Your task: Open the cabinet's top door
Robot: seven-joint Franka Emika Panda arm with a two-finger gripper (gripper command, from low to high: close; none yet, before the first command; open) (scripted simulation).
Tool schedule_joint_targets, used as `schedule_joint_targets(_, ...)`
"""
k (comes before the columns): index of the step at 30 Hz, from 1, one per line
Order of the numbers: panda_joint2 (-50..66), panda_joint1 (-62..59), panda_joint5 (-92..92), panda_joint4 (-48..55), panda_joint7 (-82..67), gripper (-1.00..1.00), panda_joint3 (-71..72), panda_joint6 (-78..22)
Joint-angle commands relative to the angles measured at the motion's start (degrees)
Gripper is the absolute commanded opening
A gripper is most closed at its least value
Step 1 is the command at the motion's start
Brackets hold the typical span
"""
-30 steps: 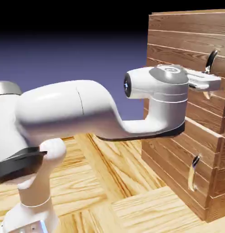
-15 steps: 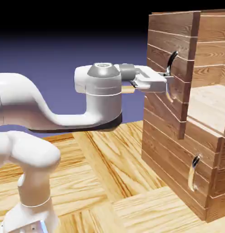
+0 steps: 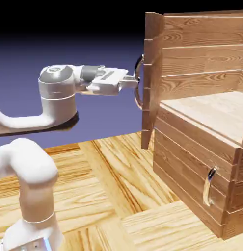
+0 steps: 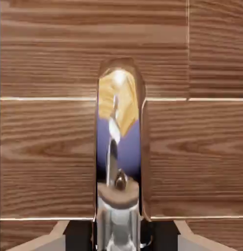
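- Exterior view: the white arm reaches right to the cabinet point(image 3: 202, 122) on the wood desk point(image 3: 113, 196). The top door point(image 3: 151, 78) stands swung wide, edge-on, baring a pale shelf inside. The gripper point(image 3: 134, 82) is clenched on the door's curved silver handle point(image 3: 138, 83).
- Hand view: the handle point(image 4: 119, 162) fills the middle, against brown planks.
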Motion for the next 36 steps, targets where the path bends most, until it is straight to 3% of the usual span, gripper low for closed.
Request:
schedule_joint_targets(1,-0.74,-0.03,2.2,-0.42,-0.4,-1.0,2.09,-1.41)
schedule_joint_targets(18,0.25,0.05,34.87,4.79,-1.16,-1.0,37.38,-28.24)
schedule_joint_targets(25,6.53,-6.61,46.29,15.09,0.15,-1.0,51.91,-41.08)
schedule_joint_targets(36,13.45,-26.76,57.62,37.82,-0.12,-1.0,70.53,-60.19)
